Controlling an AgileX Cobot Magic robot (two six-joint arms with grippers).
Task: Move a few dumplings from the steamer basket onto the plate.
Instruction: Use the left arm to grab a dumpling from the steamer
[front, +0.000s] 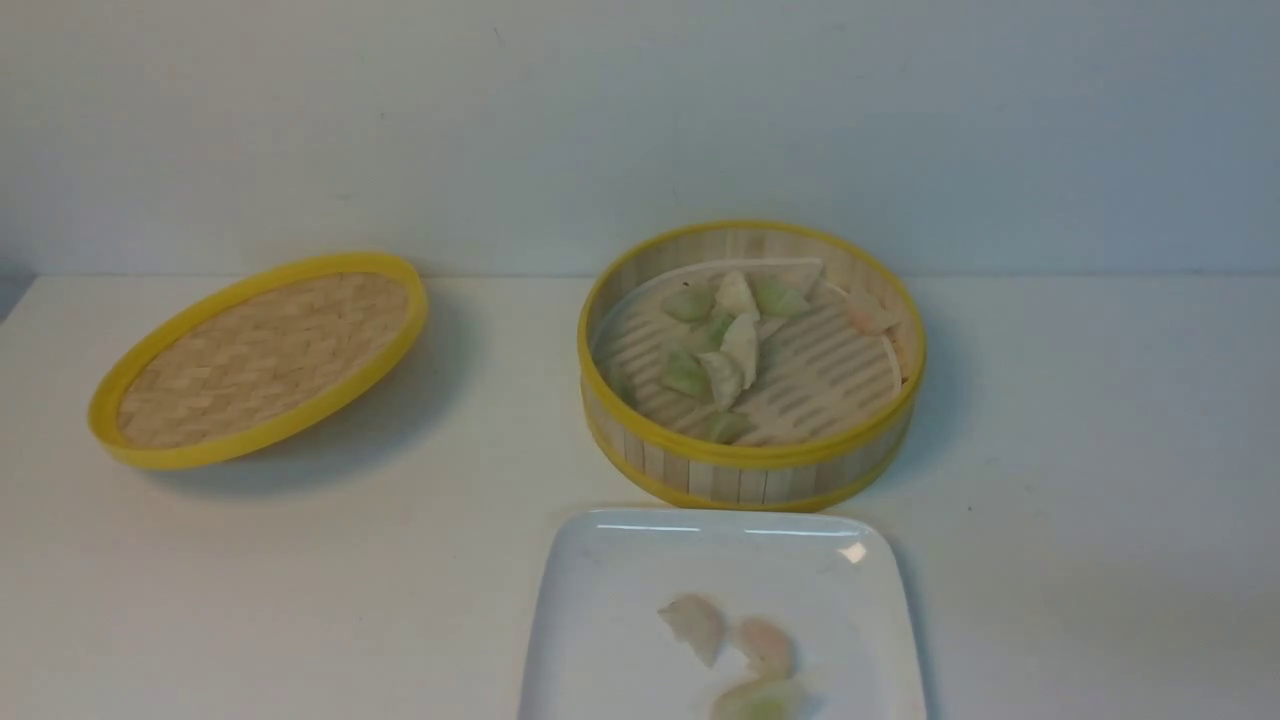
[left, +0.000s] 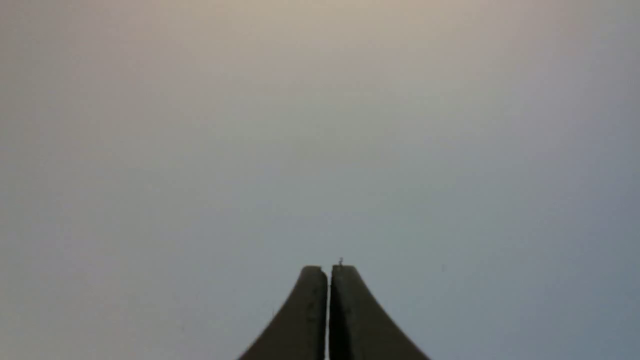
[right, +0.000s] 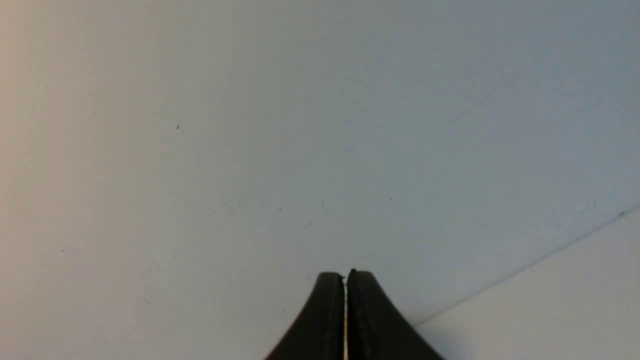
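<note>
The steamer basket (front: 750, 455) stands at the table's middle in the front view, lidless, with several whitish and pale green dumplings (front: 740, 345) on its slotted floor. Just in front of it lies the white square plate (front: 610, 600), carrying three dumplings (front: 765, 645) around its middle. Neither arm shows in the front view. My left gripper (left: 328, 272) is shut with nothing between its dark fingers, facing a blank wall. My right gripper (right: 345, 277) is shut too and empty, facing the wall close to the table edge.
The basket's shallow woven lid (front: 262, 355) with a yellow rim rests tilted at the left of the white table (front: 1080, 500). A plain wall (front: 640, 120) rises behind the table.
</note>
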